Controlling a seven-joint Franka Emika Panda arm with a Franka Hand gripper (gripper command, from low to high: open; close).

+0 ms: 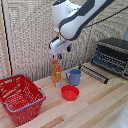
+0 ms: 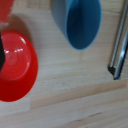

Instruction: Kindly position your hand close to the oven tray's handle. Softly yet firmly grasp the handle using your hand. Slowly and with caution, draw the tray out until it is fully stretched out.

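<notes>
The hand (image 1: 61,50) hangs high over the table (image 1: 95,107), empty, its fingers spread. Directly beneath it stand an orange box (image 1: 56,73), a blue mug (image 1: 74,76) and a red bowl (image 1: 70,93), probably just clutter. Off toward the exterior view's right, well apart, the oven tray (image 1: 94,72) juts from the oven (image 1: 113,56), so its front bar is free for gripping. A red basket (image 1: 21,97) lies opposite.

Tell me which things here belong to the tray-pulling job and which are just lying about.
Job:
- oven
- oven tray, extending out of the oven front
- end effector, hanging above the box, away from the tray

Lying about:
- blue mug
- red bowl
- red basket
- orange box
</notes>
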